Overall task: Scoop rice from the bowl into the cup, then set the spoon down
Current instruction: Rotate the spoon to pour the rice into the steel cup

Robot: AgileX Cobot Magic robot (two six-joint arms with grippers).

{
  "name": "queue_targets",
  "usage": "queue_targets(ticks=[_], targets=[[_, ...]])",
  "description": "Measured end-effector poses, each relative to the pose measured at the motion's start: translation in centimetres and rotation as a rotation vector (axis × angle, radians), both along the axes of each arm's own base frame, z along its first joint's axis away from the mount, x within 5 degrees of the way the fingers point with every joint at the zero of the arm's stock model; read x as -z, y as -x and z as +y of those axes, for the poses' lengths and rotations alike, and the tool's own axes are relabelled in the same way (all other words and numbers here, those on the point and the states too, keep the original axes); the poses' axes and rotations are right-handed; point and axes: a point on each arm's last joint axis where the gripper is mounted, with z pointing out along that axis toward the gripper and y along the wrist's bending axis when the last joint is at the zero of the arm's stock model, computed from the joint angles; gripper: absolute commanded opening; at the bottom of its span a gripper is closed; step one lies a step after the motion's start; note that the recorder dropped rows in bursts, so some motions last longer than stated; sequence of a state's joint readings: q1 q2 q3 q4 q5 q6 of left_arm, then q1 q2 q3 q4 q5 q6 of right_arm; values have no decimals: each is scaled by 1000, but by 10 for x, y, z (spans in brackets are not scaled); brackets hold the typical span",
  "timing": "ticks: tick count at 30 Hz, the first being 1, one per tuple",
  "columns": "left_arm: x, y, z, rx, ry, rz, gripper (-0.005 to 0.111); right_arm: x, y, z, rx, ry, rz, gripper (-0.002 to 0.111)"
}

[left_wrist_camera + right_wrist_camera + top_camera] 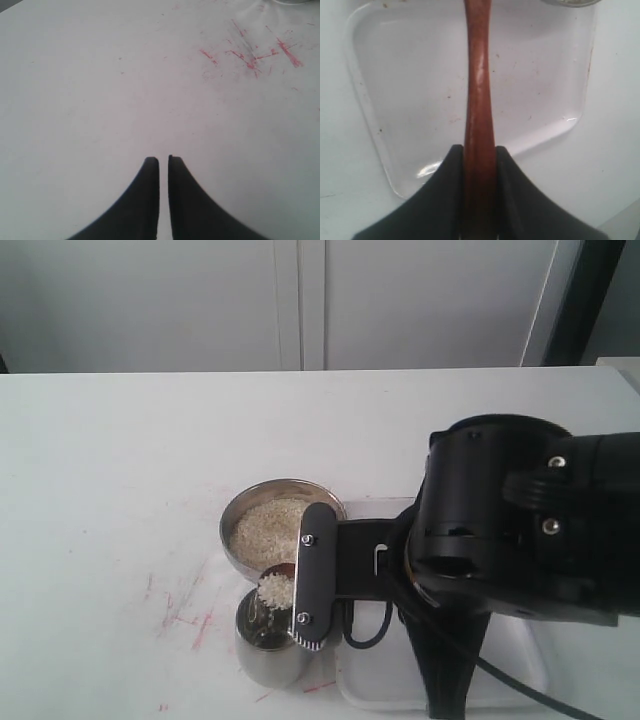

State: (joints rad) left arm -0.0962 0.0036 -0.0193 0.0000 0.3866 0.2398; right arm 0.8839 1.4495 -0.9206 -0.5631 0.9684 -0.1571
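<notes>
The steel bowl (240, 512) holds a bed of off-white rice (268, 525). Just in front of it stands the steel cup (265, 655). The reddish-brown spoon (280, 570) hangs over the cup's mouth, its oval bowl heaped with rice (275, 589). My right gripper (305, 580) is shut on the spoon's handle (479, 75), which runs straight out between the jaws of the right gripper (480, 148). My left gripper (163, 160) is shut with nothing between its fingers, over bare table; it does not show in the exterior view.
A white tray (390, 680) lies under my right arm (520, 530), to the right of the cup, and appears as a clear-rimmed tray (535, 100) beneath the handle. Red scribble marks (190, 620) stain the table left of the cup, and the same marks (250, 55) lie ahead of the left gripper.
</notes>
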Motion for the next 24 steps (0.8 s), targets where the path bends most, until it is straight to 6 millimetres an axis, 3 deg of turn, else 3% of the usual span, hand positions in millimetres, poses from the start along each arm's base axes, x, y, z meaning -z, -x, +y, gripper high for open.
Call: queue_targets(ticks=[24], targets=[[0, 0, 0, 0, 0, 0, 14, -4, -6, -3, -164, 134, -51, 0]])
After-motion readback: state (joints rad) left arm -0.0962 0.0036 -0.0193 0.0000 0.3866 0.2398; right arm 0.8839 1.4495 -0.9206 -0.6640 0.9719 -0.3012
